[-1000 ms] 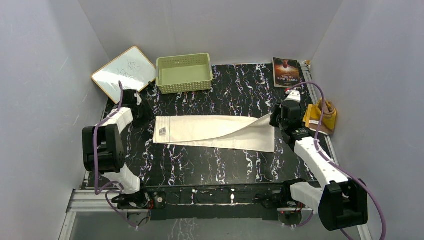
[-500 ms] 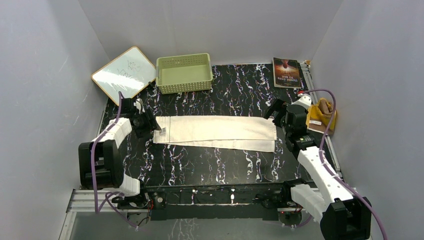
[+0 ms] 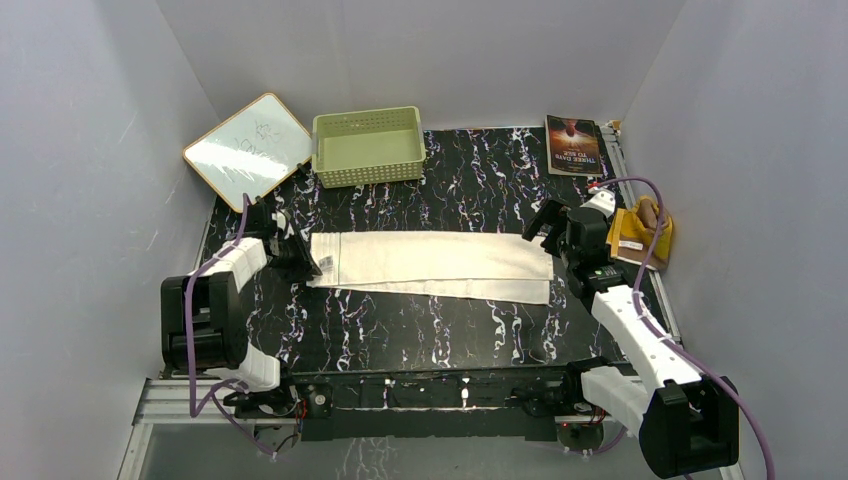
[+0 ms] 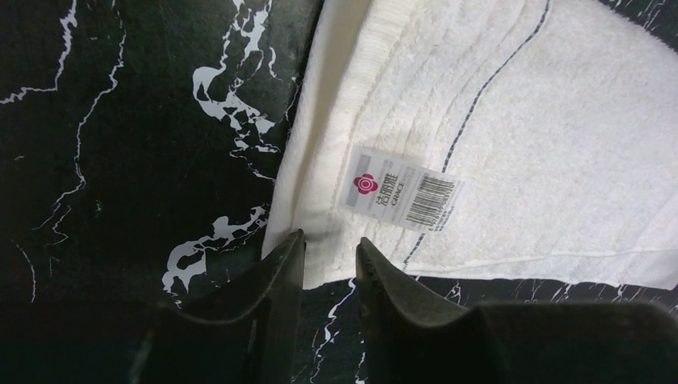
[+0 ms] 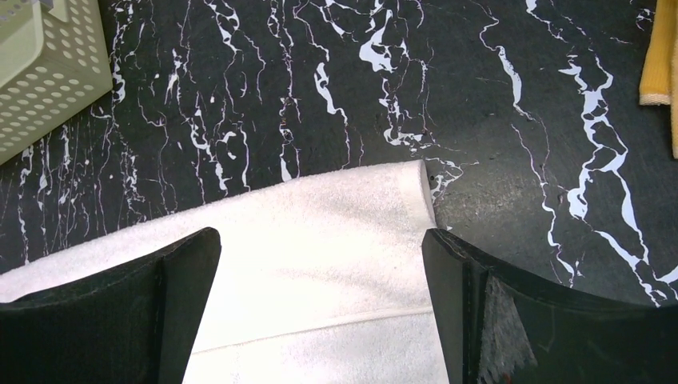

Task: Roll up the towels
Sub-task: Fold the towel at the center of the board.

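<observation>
— Now, the left gripper [image 4: 328, 246]?
— Closing on the white towel [image 3: 430, 262], astride the hem at its left end, beside the label [image 4: 404, 190]
— And the right gripper [image 5: 320, 238]?
— Released, jaws wide over the right end. It lies flat across the table [image 3: 400, 330], with the brown towel [image 3: 645, 232] at the right edge

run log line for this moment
white towel flat | left hand astride its label corner, grip unclear | right hand open over other end | brown towel aside

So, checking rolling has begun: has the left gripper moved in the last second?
Yes. The left gripper has moved away from the whiteboard, onto the white towel's labelled end.
</observation>
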Tool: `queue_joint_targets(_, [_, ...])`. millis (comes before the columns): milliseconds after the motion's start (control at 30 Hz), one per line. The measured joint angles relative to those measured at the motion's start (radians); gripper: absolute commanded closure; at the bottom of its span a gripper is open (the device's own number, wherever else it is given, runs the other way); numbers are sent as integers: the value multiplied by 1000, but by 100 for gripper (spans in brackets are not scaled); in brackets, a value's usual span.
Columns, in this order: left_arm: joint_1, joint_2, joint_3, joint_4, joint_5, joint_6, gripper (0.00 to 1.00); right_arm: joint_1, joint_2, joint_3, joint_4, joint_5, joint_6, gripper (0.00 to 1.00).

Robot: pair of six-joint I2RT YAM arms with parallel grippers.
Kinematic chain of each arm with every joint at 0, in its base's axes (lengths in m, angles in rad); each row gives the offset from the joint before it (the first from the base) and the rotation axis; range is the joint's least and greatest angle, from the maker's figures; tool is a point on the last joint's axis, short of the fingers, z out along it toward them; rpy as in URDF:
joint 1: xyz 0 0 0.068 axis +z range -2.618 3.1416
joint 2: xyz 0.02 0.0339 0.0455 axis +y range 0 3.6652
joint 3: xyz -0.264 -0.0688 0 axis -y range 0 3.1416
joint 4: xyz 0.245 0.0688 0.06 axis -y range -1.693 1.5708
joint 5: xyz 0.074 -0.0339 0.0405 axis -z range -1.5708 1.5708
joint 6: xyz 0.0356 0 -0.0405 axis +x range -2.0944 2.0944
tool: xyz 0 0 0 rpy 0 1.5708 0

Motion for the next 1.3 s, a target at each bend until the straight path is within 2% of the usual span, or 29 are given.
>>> queue_joint_targets(233, [0, 26, 4, -12, -2, 1, 84, 0, 18, 0, 0, -5, 0, 2])
queue_joint_targets(267, [0, 27, 4, -13, -3, 2, 82, 0, 23, 0, 0, -6, -1, 2])
queue_joint_targets(367, [0, 30, 12, -28, -18, 6, 63, 0, 36, 0, 0, -10, -1, 2])
queue_joint_targets(433, [0, 33, 31, -48, -32, 10, 55, 0, 40, 0, -1, -14, -2, 2])
queue_joint_targets(833, [-2, 40, 58, -76, -94, 26, 51, 0, 61, 0, 0, -42, -5, 2])
queue_joint_targets(1000, [-2, 40, 58, -78, -97, 29, 62, 0, 64, 0, 0, -45, -7, 2])
queue_joint_targets(1167, [-2, 46, 58, -77, -97, 28, 79, 0, 68, 0, 0, -47, -7, 2])
queue_joint_targets(1300, [-2, 56, 58, -78, -97, 29, 88, 0, 69, 0, 0, -47, -7, 2])
